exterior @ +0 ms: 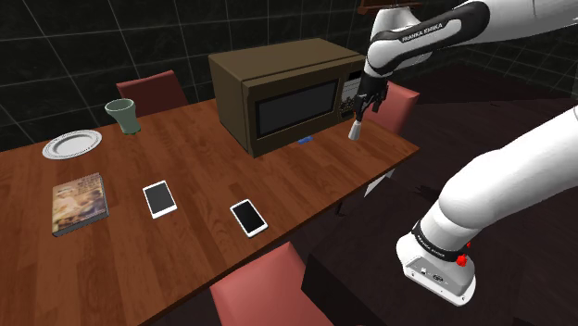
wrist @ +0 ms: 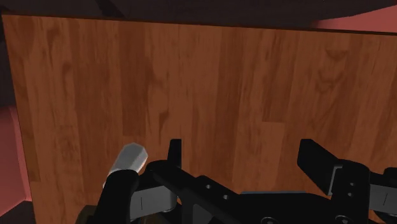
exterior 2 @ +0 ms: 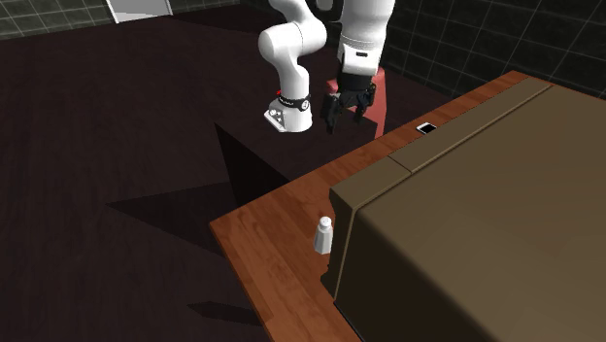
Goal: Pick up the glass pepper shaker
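The pepper shaker (exterior: pixel 353 131) is a small whitish bottle with a grey cap, standing upright on the wooden table (exterior: pixel 185 157) beside the brown microwave (exterior: pixel 278 93), close to the table's end. My black gripper (exterior: pixel 363 109) hangs open well above it and off to one side, holding nothing. In the second exterior view the shaker (exterior 2: pixel 323 235) stands at the microwave's corner (exterior 2: pixel 476 223), with the gripper (exterior 2: pixel 348 115) higher up. In the wrist view the gripper (wrist: pixel 245 159) looks down on the table (wrist: pixel 222 83); the shaker (wrist: pixel 127 162) lies outside one finger (wrist: pixel 174 153), not between the two.
Two phones (exterior: pixel 159 198) (exterior: pixel 248 217), a book (exterior: pixel 78 203), a plate (exterior: pixel 71 144) and a green cup (exterior: pixel 123 116) lie farther along the table. Red chairs stand at the table's end (exterior: pixel 396 104), front (exterior: pixel 269 292) and back (exterior: pixel 151 91). The floor is dark.
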Controlling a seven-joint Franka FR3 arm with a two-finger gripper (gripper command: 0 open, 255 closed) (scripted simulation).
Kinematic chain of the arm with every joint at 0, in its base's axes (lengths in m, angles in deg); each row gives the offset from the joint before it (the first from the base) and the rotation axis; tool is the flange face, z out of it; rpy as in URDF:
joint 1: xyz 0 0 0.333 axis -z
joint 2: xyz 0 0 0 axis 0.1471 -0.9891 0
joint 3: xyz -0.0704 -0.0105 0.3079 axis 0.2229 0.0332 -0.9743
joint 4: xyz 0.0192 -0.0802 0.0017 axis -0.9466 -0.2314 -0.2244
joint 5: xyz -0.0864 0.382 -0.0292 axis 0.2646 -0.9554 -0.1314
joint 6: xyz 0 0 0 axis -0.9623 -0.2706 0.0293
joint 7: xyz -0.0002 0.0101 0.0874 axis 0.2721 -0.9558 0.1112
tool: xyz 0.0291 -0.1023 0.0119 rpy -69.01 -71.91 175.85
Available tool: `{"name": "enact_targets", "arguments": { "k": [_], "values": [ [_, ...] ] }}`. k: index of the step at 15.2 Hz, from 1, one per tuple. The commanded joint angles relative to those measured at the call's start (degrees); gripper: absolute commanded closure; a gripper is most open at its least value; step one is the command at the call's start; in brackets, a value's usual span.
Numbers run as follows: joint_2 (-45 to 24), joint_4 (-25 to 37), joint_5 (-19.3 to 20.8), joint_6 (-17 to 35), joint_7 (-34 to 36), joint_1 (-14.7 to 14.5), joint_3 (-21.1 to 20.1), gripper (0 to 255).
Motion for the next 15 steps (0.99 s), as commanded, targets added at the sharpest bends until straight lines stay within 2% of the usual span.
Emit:
{"name": "enact_targets", "arguments": {
  "k": [1,7,15],
  "values": [
    [-4.1,1.4,0.0,3.4,-1.9,0.4,1.5,0],
    [-16.8,7.7,-2.9,11.5,-8.4,1.3,5.3,0],
    [-34.4,20.2,-11.5,18.1,-18.7,5.0,6.4,0]
  ]
}}
